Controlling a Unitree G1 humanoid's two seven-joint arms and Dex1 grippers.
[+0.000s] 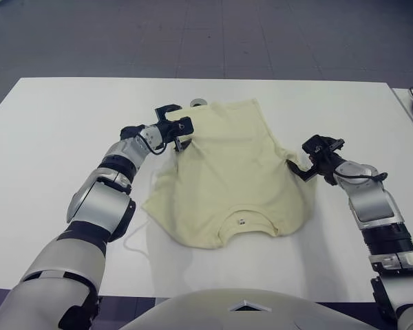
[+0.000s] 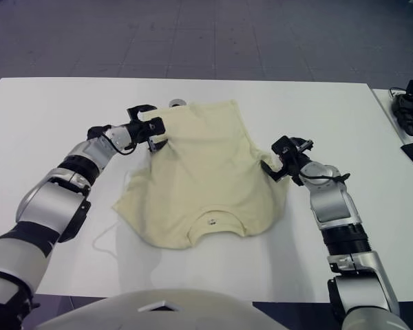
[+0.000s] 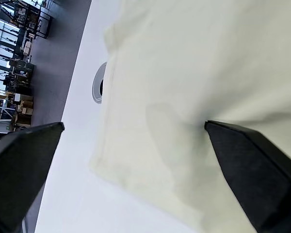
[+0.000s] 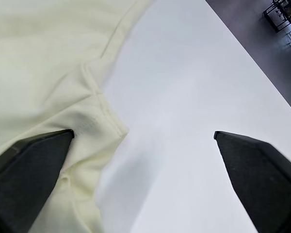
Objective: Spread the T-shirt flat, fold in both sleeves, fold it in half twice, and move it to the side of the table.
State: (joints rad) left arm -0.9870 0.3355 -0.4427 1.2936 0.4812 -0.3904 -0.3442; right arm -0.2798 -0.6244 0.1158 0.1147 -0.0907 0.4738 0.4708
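Counting what sits on the white table [image 1: 62, 124]: one pale yellow T-shirt [image 1: 227, 179], two grippers, and one round metal-rimmed hole [image 1: 198, 103] in the tabletop. The T-shirt lies near the middle of the table, mostly flat with a few wrinkles. Its long axis runs roughly from 6 to 12 o'clock, with the collar [image 1: 244, 223] pointing toward 6 o'clock, nearest the robot, and the hem toward 12 o'clock. The hole is just beside the hem's corner, at about 11 o'clock from the shirt's centre.

The left gripper [image 3: 134, 125] is at about 10 o'clock of the shirt, over its edge; its two fingers stand wide apart with cloth below them and clasp nothing. The right gripper [image 4: 143, 132] is at about 3 o'clock of the shirt, beside a stitched edge; its fingers are also spread wide, one over the fabric and the other over bare table, and they hold nothing.
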